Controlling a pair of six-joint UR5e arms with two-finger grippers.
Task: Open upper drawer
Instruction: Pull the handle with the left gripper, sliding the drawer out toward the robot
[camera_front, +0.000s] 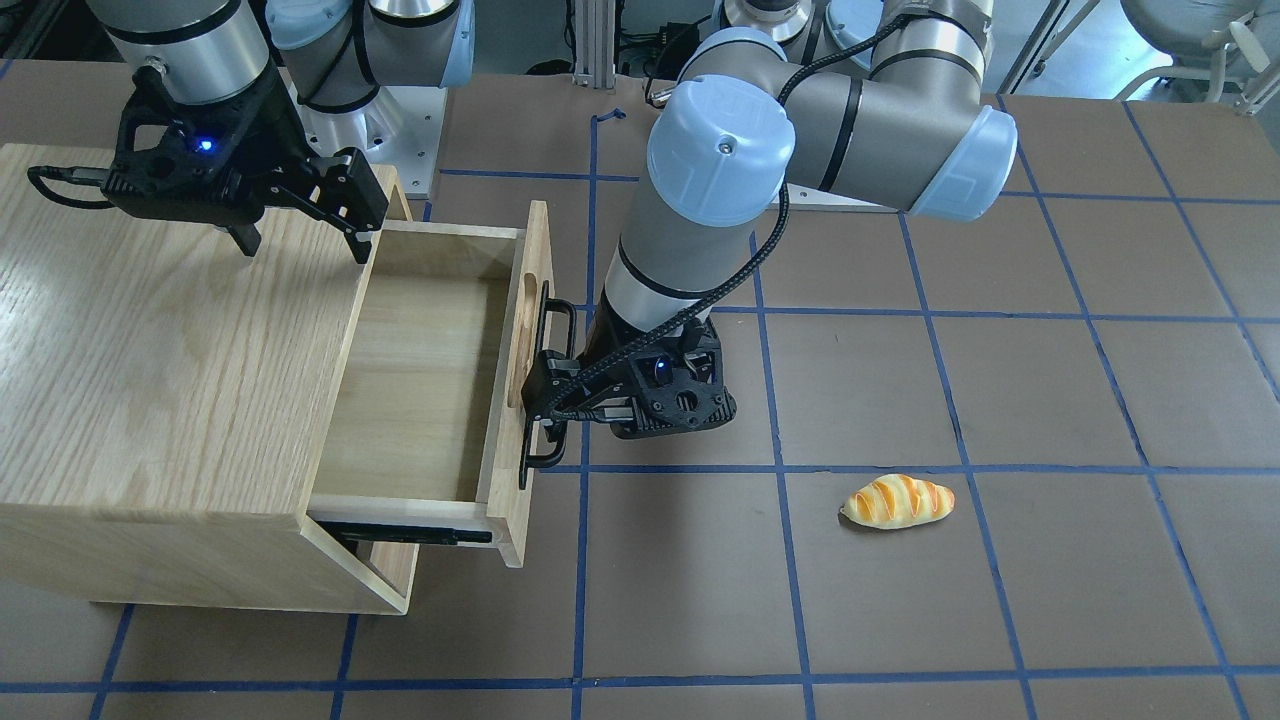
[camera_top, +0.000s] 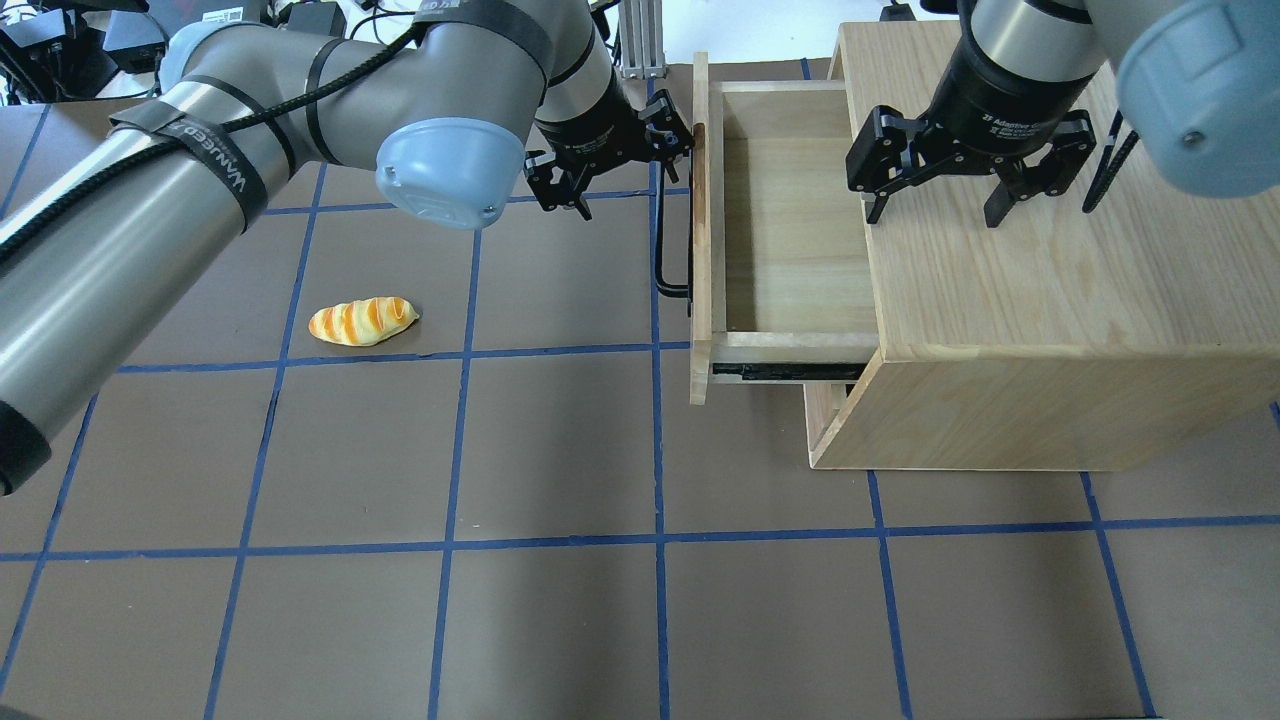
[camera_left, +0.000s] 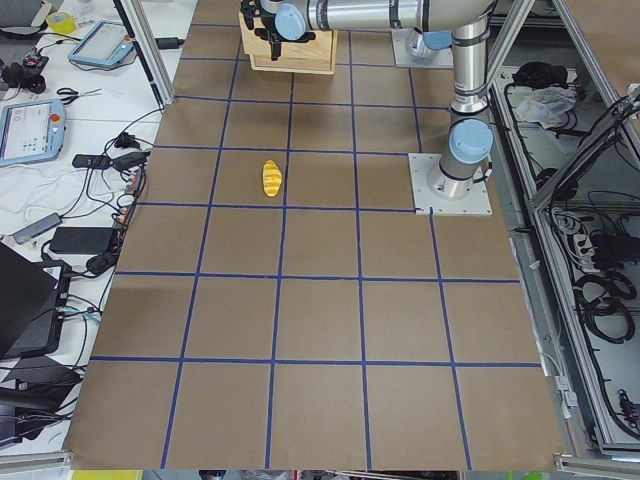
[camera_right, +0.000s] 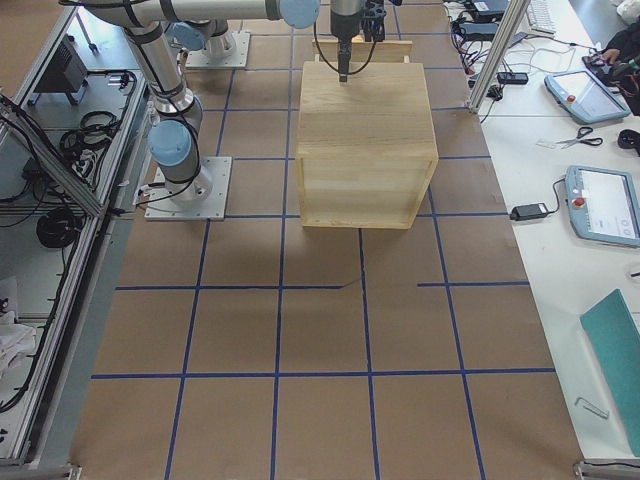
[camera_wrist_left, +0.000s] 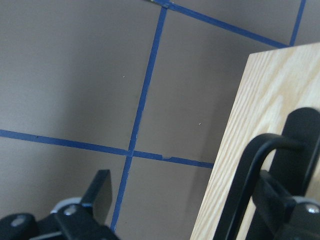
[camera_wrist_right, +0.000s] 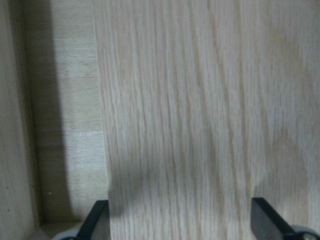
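Note:
The upper drawer (camera_front: 420, 390) stands pulled far out of the oak cabinet (camera_front: 150, 350); its inside is bare. It also shows in the overhead view (camera_top: 790, 240). Its pale front carries a long black bar handle (camera_top: 662, 240). My left gripper (camera_front: 540, 395) is open at the handle, and in the left wrist view the bar (camera_wrist_left: 260, 150) runs between the spread fingers, close to one finger (camera_wrist_left: 272, 195). My right gripper (camera_top: 940, 205) is open and empty, hovering just over the cabinet top (camera_wrist_right: 200, 100) near the drawer opening.
A striped toy bread roll (camera_front: 897, 500) lies on the brown mat, apart from the drawer; it also shows in the overhead view (camera_top: 362, 321). A black slide rail (camera_top: 790, 371) shows along the drawer's side. Blue tape lines grid the table.

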